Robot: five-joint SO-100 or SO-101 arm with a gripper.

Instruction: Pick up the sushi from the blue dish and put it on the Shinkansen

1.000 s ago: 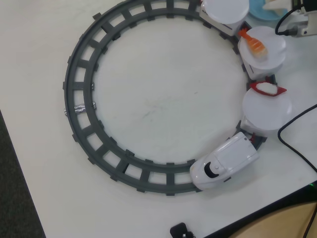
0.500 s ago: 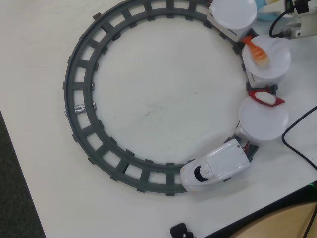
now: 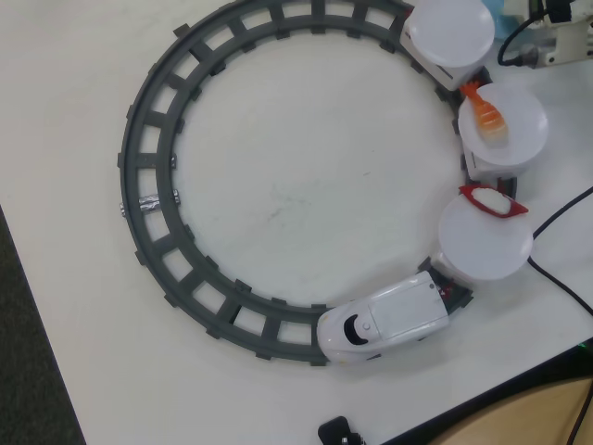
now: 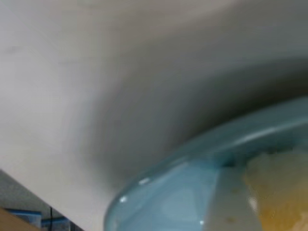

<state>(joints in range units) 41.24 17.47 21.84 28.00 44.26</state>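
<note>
bench point(image 3: 278, 199) is a plain off-white top, matte, with faint scuffs near the middle of the ring track point(image 3: 153, 139). dark floor or mat shows along the left edge of the overhead view, a tan wooden surface at the lower right corner, black cables point(image 3: 556, 222) trailing over the right side.

overhead view: the shinkansen point(image 3: 384, 324) sits on the lower arc of the track, nose pointing left, three cars curving up the right side, each topped by a white plate point(image 3: 486, 241). a red-rimmed white piece point(image 3: 493, 201) lies at the top edge of the nearest plate, an orange tailed piece point(image 3: 485, 111) on the middle plate. only a sliver of arm hardware point(image 3: 561, 32) shows at the top right corner — the end effector itself is outside this view.

wrist view: very close and blurred. the blue dish point(image 4: 183, 178) fills the lower right, its rim curving across the bench. the sushi point(image 4: 281, 192) — pale yellow-tan — lies on the dish at the lower right, right up against the camera. a pale whitish shape point(image 4: 231, 202) lies beside it, cannot tell what it is. fingers are not distinguishable, so whether the end effector is apart or together cannot be told.
</note>
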